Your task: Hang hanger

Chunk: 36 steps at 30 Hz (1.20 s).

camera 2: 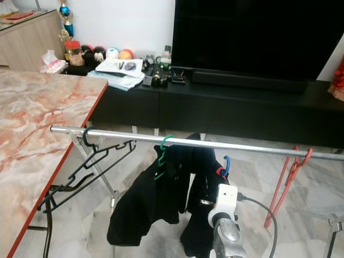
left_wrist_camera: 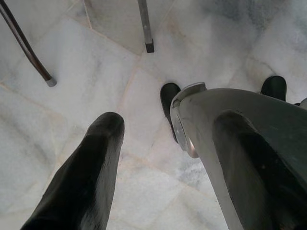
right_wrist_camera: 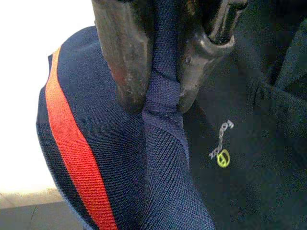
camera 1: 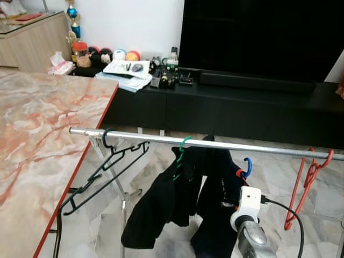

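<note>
A silver clothes rail (camera 1: pixel 161 138) runs across in front of me. A blue hanger (camera 1: pixel 247 166) carries a navy garment with a red stripe (right_wrist_camera: pixel 72 143), and its hook sits just below the rail. My right gripper (right_wrist_camera: pixel 160 103) is shut on a fold of that navy fabric; the right arm (camera 1: pixel 250 231) reaches up from below. On the rail hang an empty black hanger (camera 1: pixel 107 156), a green hanger (camera 1: pixel 183 146) with a dark garment (camera 1: pixel 161 204), and a red hanger (camera 1: pixel 309 177). The left gripper (left_wrist_camera: pixel 158 191) hangs low over the floor, fingers apart.
A marble-topped table with a red edge (camera 1: pixel 48 140) stands close on the left, its edge under the rail's end. Behind the rail is a low black TV cabinet (camera 1: pixel 242 102) with papers and small items. The rail's stand leg (left_wrist_camera: pixel 144 28) rests on the marble floor.
</note>
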{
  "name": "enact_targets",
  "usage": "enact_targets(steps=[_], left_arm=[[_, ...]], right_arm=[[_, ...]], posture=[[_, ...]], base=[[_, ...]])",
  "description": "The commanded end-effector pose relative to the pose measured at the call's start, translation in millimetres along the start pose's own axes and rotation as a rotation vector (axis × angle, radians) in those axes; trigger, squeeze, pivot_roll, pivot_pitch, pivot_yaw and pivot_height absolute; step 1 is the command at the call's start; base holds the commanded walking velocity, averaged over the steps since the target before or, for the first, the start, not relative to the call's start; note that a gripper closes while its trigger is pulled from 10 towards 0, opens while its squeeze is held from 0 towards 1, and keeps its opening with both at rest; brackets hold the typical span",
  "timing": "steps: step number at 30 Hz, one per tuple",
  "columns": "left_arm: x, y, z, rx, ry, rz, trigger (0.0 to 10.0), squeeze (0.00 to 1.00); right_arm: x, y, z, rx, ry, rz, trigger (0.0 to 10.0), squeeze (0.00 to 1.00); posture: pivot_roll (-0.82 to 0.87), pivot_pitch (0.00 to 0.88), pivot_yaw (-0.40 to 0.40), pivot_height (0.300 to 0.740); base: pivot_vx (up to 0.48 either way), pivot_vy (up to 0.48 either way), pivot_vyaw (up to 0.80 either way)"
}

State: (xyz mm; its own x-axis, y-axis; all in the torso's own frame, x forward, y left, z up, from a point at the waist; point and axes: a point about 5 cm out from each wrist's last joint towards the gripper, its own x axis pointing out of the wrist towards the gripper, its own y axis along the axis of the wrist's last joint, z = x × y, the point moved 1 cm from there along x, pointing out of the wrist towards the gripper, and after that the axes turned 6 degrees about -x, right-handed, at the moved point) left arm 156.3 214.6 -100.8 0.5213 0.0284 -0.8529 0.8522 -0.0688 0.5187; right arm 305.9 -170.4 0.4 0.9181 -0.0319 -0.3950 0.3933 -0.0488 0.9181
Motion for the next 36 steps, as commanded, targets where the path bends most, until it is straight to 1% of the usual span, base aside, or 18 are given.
enact_targets(steps=[1, 11, 26, 33, 36], left_arm=[[-3.0, -18.4, 2.2, 0.001, -0.012, -0.066, 10.0, 0.0], [-2.9, -18.1, 2.2, 0.003, -0.015, -0.067, 10.0, 0.0], [-2.8, -17.6, 2.1, 0.004, -0.02, -0.067, 10.0, 0.0], [-2.8, -17.5, 2.2, 0.005, -0.022, -0.068, 10.0, 0.0], [-2.8, -17.5, 2.3, 0.005, -0.023, -0.068, 10.0, 0.0]], right_arm=[[3.4, 11.5, 0.5, -0.014, 0.002, 0.037, 10.0, 0.0], [3.8, 11.0, 0.0, -0.006, 0.002, 0.028, 10.0, 0.0], [4.2, 11.2, -1.3, -0.021, 0.011, 0.024, 10.0, 0.0], [4.4, 11.1, -2.5, -0.019, 0.013, 0.023, 10.0, 0.0], [4.4, 10.6, -2.3, -0.008, 0.011, 0.019, 10.0, 0.0]], posture=[[0.11, 0.0, -0.051, 0.74], [0.11, 0.0, -0.052, 0.74], [0.12, 0.0, -0.051, 0.74], [0.12, 0.0, -0.05, 0.74], [0.12, 0.0, -0.051, 0.74]], base=[[-0.274, 0.0, 0.0], [-0.277, 0.0, 0.0], [-0.273, 0.0, 0.0], [-0.266, 0.0, 0.53], [-0.257, 0.0, 0.0]])
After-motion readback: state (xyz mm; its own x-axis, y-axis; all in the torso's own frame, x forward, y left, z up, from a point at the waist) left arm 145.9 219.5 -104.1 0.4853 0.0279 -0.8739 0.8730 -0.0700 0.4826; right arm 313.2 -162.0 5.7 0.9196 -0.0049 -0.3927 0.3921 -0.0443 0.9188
